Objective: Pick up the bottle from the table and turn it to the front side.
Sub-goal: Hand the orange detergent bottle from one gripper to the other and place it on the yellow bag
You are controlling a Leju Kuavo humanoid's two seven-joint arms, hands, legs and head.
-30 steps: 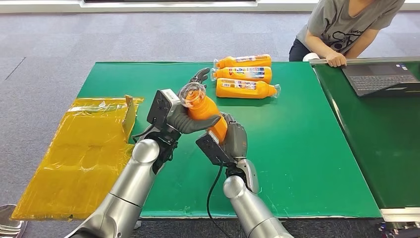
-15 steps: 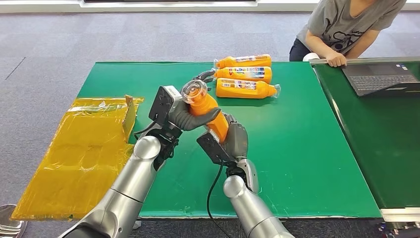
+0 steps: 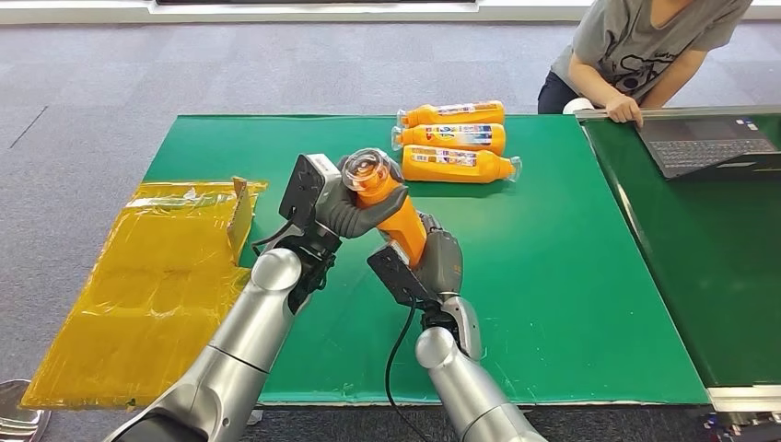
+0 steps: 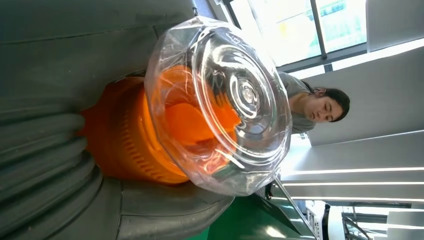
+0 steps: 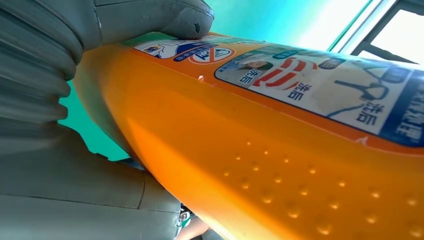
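An orange bottle [image 3: 394, 214] with a clear cap [image 3: 366, 170] hangs tilted above the green table [image 3: 553, 267], cap pointing up and toward the far side. My left hand [image 3: 343, 207] wraps its neck just below the cap. My right hand [image 3: 435, 262] grips its lower body. In the left wrist view the clear cap [image 4: 220, 105] sits over the orange neck, with my left hand [image 4: 50, 165] around it. The bottle's label [image 5: 320, 85] faces the right wrist camera, and my right hand [image 5: 55, 100] clasps the bottle's base.
Three more orange bottles [image 3: 456, 152] lie side by side at the table's far middle. A yellow plastic sheet [image 3: 152, 276] covers the left part of the table top. A person [image 3: 635, 51] leans on a second green table with a laptop [image 3: 705, 143] at the right.
Both hands have carried the bottle slightly away from me and to the right. My left hand's fingers have closed tighter around the neck.
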